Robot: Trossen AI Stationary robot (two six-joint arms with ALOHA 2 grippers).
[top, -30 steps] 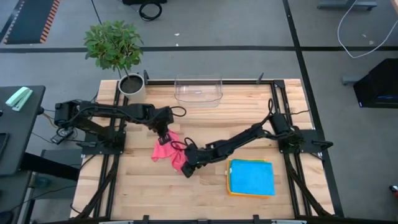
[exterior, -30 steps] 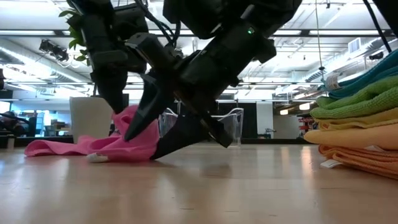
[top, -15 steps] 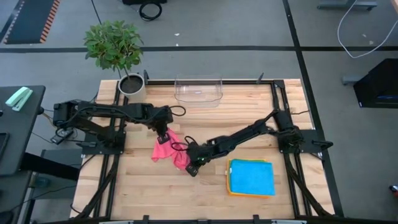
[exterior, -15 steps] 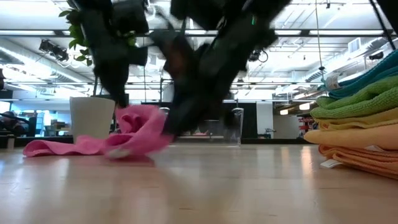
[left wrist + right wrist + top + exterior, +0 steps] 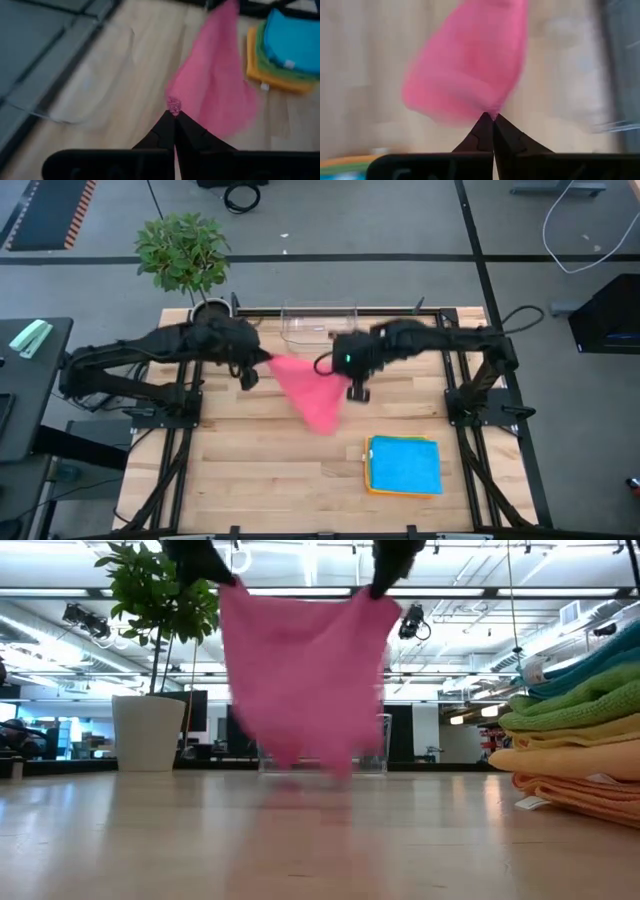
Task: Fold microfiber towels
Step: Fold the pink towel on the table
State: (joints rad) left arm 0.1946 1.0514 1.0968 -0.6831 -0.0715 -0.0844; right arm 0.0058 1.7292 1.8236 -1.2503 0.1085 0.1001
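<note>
No readable writing. Pink towel (image 5: 312, 392), bunched on counter (image 5: 250, 480) a sec ago, now hangs spread above it; left end effector (image 5: 247, 372) & right end effector (image 5: 357, 387) each pinch a top corner. Folded stack (image 5: 404, 465) unchanged.

Towel (image 5: 312, 398) hangs in the air over the table's (image 5: 250, 480) middle, stretched between both grippers, clear of the tabletop. Left gripper (image 5: 248, 378) pinches its left top corner, right gripper (image 5: 357, 390) its right top corner; both are raised above the table, left arm coming in from the left, right arm from the right. Bin (image 5: 318, 327) sits at the table's far edge, behind the towel. Plant pot (image 5: 211, 315) stands at the far left corner, left of the bin. Towel stack (image 5: 404, 465) lies on the near right part of the table, right of and nearer than the hanging towel, well apart from it.
</note>
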